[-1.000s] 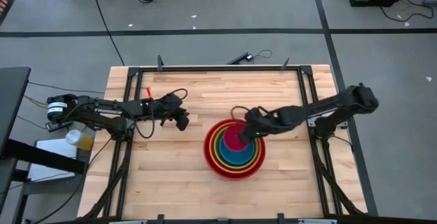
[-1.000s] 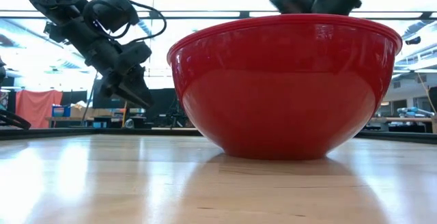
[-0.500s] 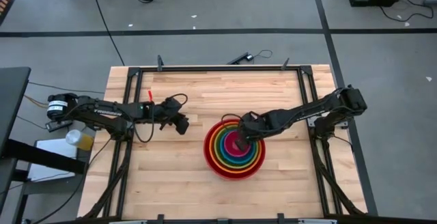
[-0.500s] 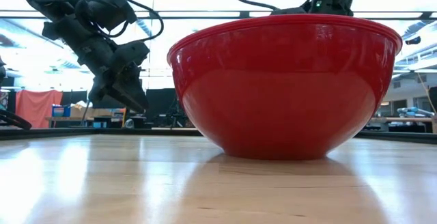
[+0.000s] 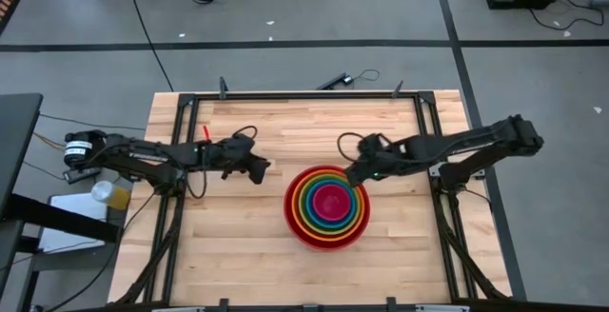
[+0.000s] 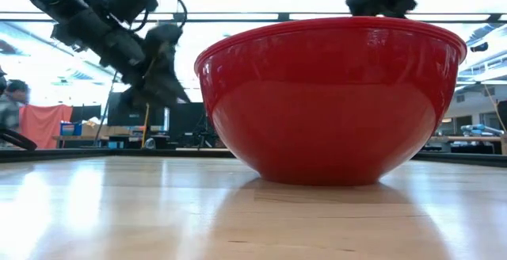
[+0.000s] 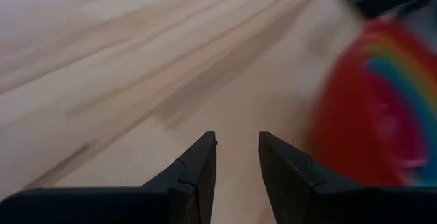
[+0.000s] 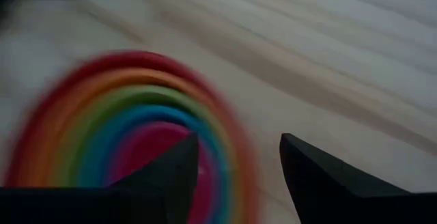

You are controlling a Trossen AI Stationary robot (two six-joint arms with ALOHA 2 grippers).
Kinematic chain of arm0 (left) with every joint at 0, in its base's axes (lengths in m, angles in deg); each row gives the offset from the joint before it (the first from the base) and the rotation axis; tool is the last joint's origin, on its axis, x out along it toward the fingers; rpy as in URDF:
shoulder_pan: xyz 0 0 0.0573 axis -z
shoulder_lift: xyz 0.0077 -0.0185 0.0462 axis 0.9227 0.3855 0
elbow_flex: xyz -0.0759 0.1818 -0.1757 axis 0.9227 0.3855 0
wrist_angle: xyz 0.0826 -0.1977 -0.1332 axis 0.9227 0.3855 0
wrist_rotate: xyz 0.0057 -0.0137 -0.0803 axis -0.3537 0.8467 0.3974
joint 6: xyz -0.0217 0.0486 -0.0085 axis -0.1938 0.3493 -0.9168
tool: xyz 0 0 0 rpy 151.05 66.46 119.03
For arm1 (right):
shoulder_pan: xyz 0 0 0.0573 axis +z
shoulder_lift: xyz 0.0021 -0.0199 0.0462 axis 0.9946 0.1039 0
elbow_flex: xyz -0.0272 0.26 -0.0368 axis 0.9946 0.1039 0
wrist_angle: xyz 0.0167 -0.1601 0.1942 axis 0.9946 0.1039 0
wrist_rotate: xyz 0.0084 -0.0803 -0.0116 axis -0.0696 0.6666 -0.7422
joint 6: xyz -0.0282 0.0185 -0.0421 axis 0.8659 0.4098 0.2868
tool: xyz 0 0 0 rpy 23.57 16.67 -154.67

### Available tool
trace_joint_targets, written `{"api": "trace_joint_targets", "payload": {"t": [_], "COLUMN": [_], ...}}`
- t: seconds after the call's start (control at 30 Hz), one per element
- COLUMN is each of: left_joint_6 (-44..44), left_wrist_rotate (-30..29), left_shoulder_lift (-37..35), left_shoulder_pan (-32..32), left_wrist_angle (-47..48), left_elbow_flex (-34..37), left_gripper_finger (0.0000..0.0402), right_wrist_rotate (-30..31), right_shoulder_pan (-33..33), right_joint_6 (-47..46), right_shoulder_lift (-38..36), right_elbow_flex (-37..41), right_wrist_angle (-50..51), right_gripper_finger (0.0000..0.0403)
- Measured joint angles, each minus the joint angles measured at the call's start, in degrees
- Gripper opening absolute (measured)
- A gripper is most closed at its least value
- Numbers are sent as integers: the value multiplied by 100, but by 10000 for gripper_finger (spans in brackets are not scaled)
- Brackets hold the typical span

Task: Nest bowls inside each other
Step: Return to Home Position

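Note:
Five bowls stand nested on the wooden table [image 5: 228, 245], right of its middle. The red bowl [image 5: 291, 224] is outermost, then orange, green and blue, with the pink bowl [image 5: 329, 202] in the centre. The low view shows only the red bowl [image 6: 329, 101], standing on its base. My right gripper [image 5: 354, 174] hangs open above the stack's far right rim, and the stack [image 8: 136, 128] shows under its fingers. My left gripper [image 5: 259, 168] hovers open above the table, left of the stack [image 7: 382, 101], with nothing between its fingers.
A black metal frame [image 5: 304, 95] runs along the table's far edge and sides. Bare wood lies in front of the stack and to its left. A dark cable [image 5: 347, 141] loops off my right arm just beyond the bowls.
My right gripper has lowered the pink bowl into the blue one and let go of it. It has then risen and drawn back toward the table's far right. The pink bowl now sits centred in the stack. My left gripper has rolled a little about its own axis.

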Motion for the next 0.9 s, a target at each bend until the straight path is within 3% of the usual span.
{"api": "trace_joint_targets", "payload": {"t": [0.17, 0.27, 0.33, 0.43, 0.57, 0.73, 0.83, 0.9], "left_joint_6": [510, 875, 1104, 1518, 2449, 3804, 3860, 3880], "left_wrist_rotate": [-92, -166, -183, -142, 605, 717, 743, 825], "left_shoulder_lift": [-272, -425, -493, -608, -899, -1340, -1719, -2120], "left_shoulder_pan": [258, 273, 229, 130, -63, -297, -487, -535], "left_wrist_angle": [-409, -183, 34, 517, 453, 1227, 1733, 1835], "left_elbow_flex": [-230, -658, -1038, -1736, -2797, -3838, -3966, -3911], "left_gripper_finger": [116, 116, 116, 116, 101, 15, 5, 3], "right_wrist_rotate": [270, 264, 301, 419, 394, 415, 397, 308], "right_shoulder_pan": [-34, -32, -32, -32, 34, -3, 42, 69], "right_joint_6": [-443, -436, -174, 944, 3017, 5412, 5603, 5821], "right_shoulder_lift": [-203, -389, -581, -996, -1650, -2284, -2722, -3104], "right_elbow_flex": [13, 13, 13, 13, 11, 16, 10, -1], "right_wrist_angle": [1769, 1765, 1293, 27, -2270, -3434, -4415, -4383], "right_gripper_finger": [211, 211, 210, 206, 182, 126, 74, 29]}}
